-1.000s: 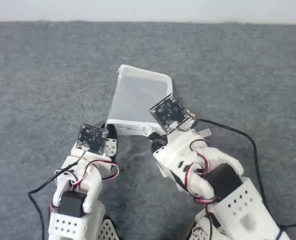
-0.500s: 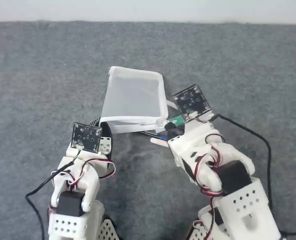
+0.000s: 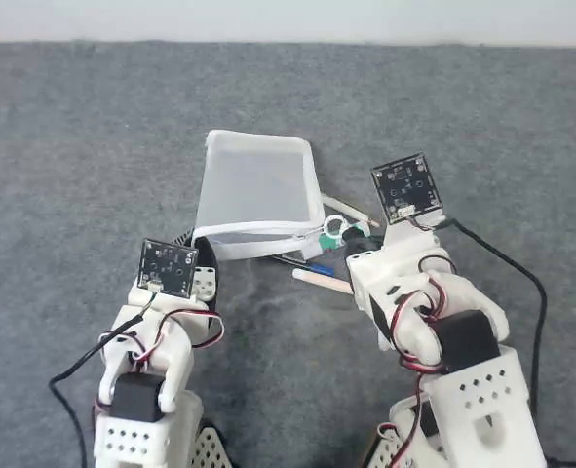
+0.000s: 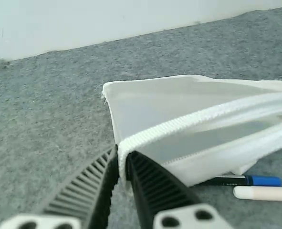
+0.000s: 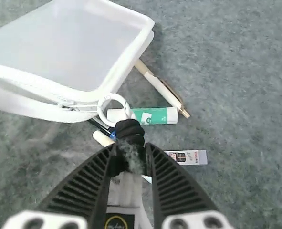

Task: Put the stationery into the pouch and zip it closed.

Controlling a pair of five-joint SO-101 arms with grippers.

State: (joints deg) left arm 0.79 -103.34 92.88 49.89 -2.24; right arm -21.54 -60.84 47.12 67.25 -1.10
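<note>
Right arm has drawn back from the pouch point(image 3: 258, 190) over the last half second, uncovering stationery it had hidden. Pouch has slid slightly toward the left arm over the last second. Left arm is unchanged over the last half second.

Left pincer point(image 4: 121, 155): clamped on the corner of the pouch's zip edge, lifting that end off the worktop point(image 3: 93, 146).

Right pincer point(image 5: 130, 144): closed on the zip's ring pull.

Pouch: translucent white and lying on the worktop between the arms. The two zip tracks stand apart near the left pincer.

Stationery lies outside the pouch, on the worktop at its ring-pull end:
- a cream pen point(image 5: 160, 88) along the pouch's side
- a green tube point(image 5: 143, 116) touching the ring
- a small labelled case point(image 5: 183, 156) beside the right pincer
- a blue-capped pen point(image 4: 241, 180) partly under the pouch's mouth edge and a cream stick clear of it
</note>
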